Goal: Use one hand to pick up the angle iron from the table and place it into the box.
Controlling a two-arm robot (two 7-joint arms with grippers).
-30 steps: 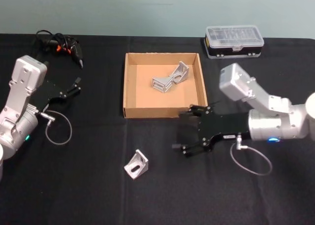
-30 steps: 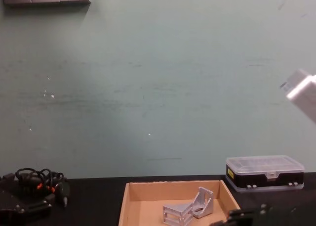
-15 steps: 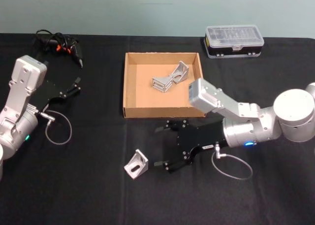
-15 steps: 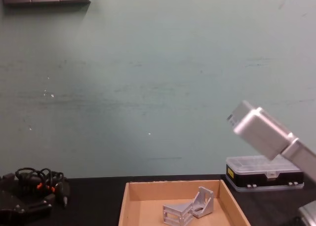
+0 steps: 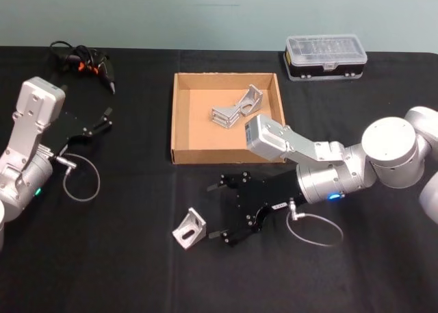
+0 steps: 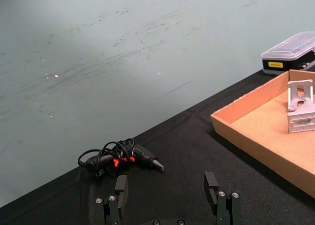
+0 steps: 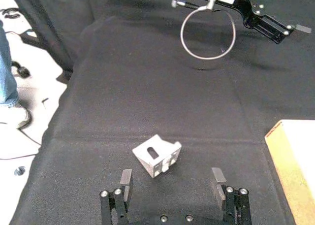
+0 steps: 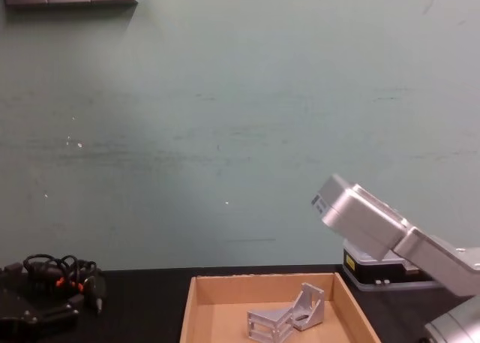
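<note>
So, right gripper is spread wide just beside the iron; I'd ease forward till its 2 fingers straddle it, then clamp. Left gripper idles far left, unclenched too.

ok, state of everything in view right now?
right gripper: open, at the loose angle iron, not gripping.
left gripper: open, parked at left.
loose angle iron: on table, ungrasped.
box: holds two angle irons.
plastic case: lid shut.

Head above, chest low; common box
</note>
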